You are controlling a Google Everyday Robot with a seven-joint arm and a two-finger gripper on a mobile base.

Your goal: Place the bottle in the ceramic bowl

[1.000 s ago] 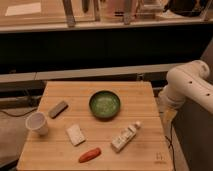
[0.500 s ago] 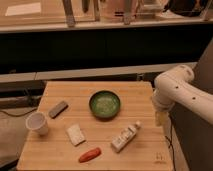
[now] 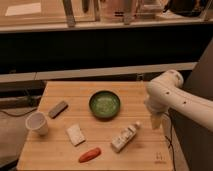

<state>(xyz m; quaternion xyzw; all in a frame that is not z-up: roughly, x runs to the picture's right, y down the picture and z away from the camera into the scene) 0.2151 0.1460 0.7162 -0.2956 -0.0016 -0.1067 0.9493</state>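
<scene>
Currently my gripper [image 3: 156,121] hangs pointing down by the table's [image 3: 142,156] right edge, presumably lining up a grasp; I cannot tell how open it is. Just left, the bottle [image 3: 124,138] lies flat, near-right of the empty ceramic bowl [image 3: 104,104].

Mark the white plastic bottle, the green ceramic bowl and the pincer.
slim white plastic bottle [image 3: 124,137], camera view, label at mid-body.
dark green ceramic bowl [image 3: 91,104], camera view, left rim.
pincer [image 3: 156,125], camera view, its tip, just right of the bottle's cap.

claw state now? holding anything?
claw: open or closed cannot be told; it hangs at the right edge of the table, right of the bottle, which lies unheld.
</scene>
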